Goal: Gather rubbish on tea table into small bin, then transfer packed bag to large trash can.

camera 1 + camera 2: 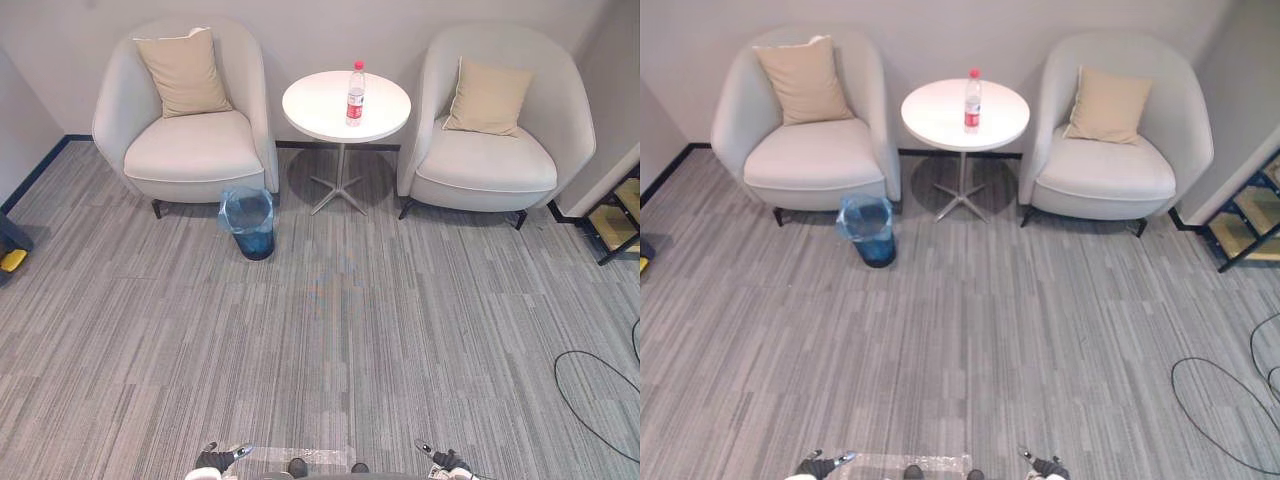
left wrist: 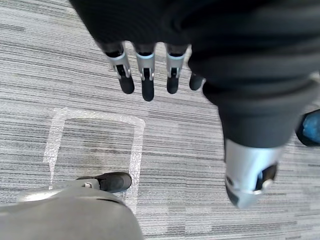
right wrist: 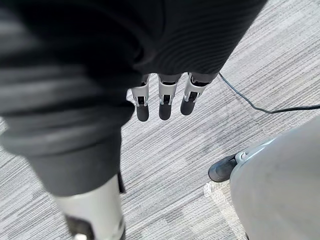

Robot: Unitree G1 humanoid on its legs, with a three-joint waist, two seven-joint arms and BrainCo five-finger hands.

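A clear plastic bottle (image 1: 355, 94) with a red cap and red label stands upright on the round white tea table (image 1: 320, 105) between two armchairs. A small dark bin (image 1: 248, 222) lined with a blue bag sits on the carpet left of the table's foot, by the left armchair. My left hand (image 2: 145, 75) hangs low over the carpet, far from the table, its fingers straight and holding nothing. My right hand (image 3: 162, 97) hangs the same way on the other side, fingers relaxed and empty. Both hands (image 1: 222, 458) peek in at the near edge of the eye views.
Two pale armchairs (image 1: 195, 150) (image 1: 490, 165) with beige cushions flank the table against the wall. A dark shelf frame (image 1: 615, 220) stands at the far right. A taped rectangle (image 2: 95, 145) marks the carpet near me. Open carpet lies between me and the table.
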